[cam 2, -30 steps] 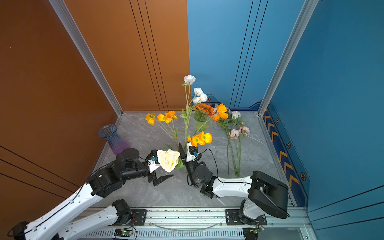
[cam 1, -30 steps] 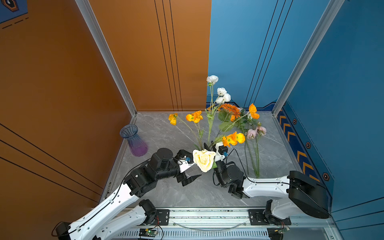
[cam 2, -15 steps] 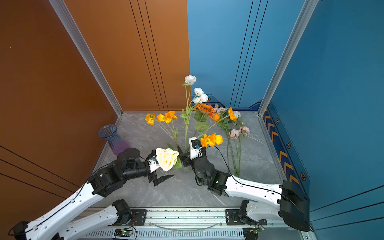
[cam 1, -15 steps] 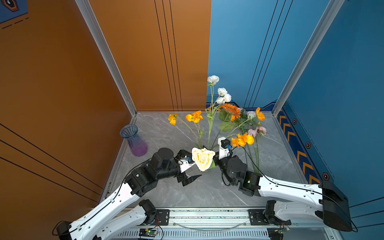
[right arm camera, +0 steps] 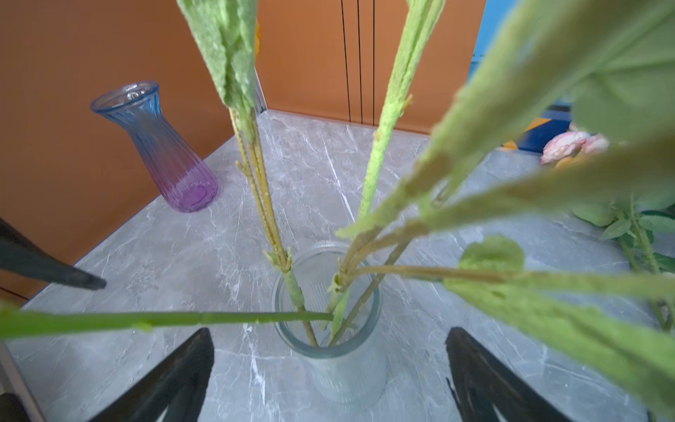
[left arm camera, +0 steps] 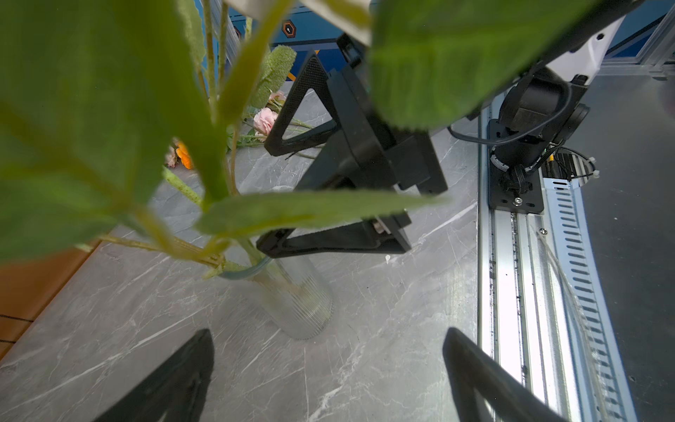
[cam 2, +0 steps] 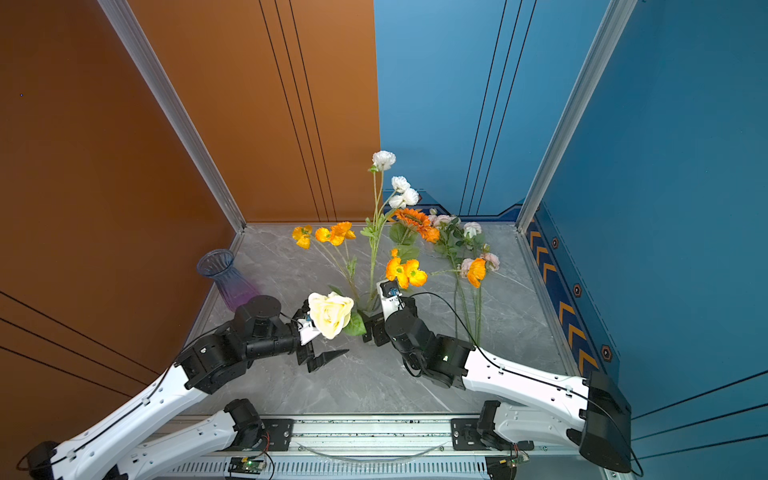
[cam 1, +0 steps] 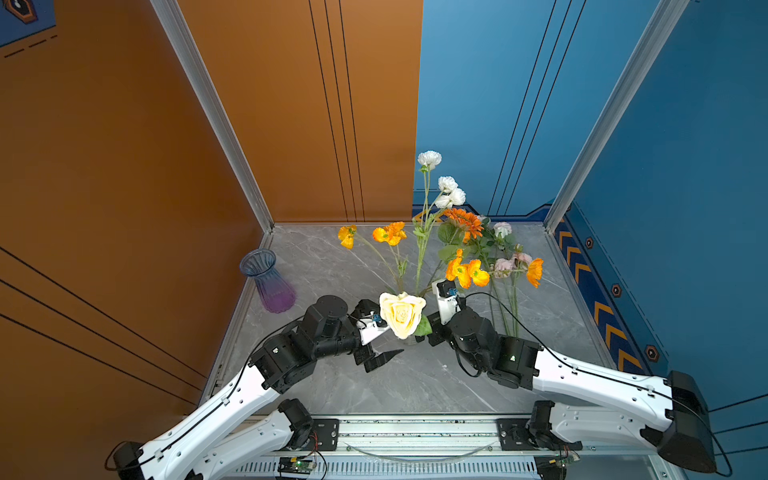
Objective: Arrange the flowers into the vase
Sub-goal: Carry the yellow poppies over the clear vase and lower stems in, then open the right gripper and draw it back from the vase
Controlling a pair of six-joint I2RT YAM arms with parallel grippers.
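Right wrist view: my right gripper (right arm camera: 330,332) gapes wide and empty just beside the clear vase (right arm camera: 347,380), near centre, where several flowers (right arm camera: 292,292) stand splayed; loose flowers (cam 1: 503,266) lie on the table (cam 1: 374,386) to its right. My left gripper (left arm camera: 328,332), equally wide, holds nothing. Catching a leaning stem as I pull away could, I judge, topple the top-heavy vase.

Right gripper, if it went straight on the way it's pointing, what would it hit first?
The right gripper would most likely meet the clear vase, standing dead ahead between its open fingers in its wrist view, or the flower stems in it; depth is unclear.
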